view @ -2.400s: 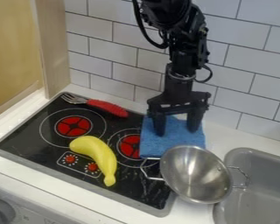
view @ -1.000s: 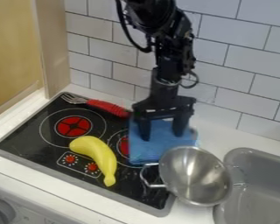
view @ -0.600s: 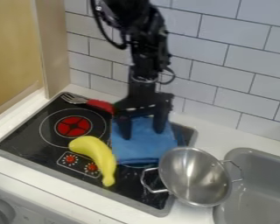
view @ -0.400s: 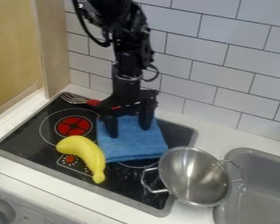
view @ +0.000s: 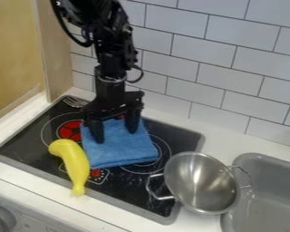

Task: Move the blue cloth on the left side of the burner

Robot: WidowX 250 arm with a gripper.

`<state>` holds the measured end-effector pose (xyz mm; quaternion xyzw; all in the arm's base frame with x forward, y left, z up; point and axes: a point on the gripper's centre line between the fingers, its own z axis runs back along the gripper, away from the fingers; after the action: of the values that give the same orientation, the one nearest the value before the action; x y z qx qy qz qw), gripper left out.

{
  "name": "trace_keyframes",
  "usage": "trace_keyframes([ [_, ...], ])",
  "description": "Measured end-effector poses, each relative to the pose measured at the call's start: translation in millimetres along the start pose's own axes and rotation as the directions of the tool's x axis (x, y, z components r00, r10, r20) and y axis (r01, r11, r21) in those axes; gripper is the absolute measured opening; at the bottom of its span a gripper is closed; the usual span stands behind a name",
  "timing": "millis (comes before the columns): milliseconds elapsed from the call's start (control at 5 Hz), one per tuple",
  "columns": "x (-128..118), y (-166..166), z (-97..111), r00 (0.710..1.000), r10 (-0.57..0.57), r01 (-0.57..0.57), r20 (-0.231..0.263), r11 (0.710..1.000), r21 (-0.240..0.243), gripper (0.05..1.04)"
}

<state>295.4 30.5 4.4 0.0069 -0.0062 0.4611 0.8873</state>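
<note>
A blue cloth (view: 120, 153) is being overlapped by the parted fingers of a black gripper (view: 115, 136) on a stovetop (view: 29, 141). The stovetop's front edge is being crossed by a yellow banana (view: 73, 159), its right edge by a metal pan (view: 203, 183).

The arm (view: 113, 50), seen in the upper left of the frame, is black throughout, built of bulky, rounded upper parts and a narrower, upright lower section. A thick black cable (view: 71, 38) is looped along its left side; a thinner one (view: 141, 74) is curled at its right. The lower section is ringed by a thin, pale line. The black gripper (view: 116, 136) is formed with a broad crosspiece and two thick, blunt-tipped fingers.
</note>
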Motion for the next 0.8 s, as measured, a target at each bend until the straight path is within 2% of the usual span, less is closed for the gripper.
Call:
trace_keyframes([
  [800,32,34,1,0.987,0.161,-0.161,0.001,0.987,-0.004,1.001],
])
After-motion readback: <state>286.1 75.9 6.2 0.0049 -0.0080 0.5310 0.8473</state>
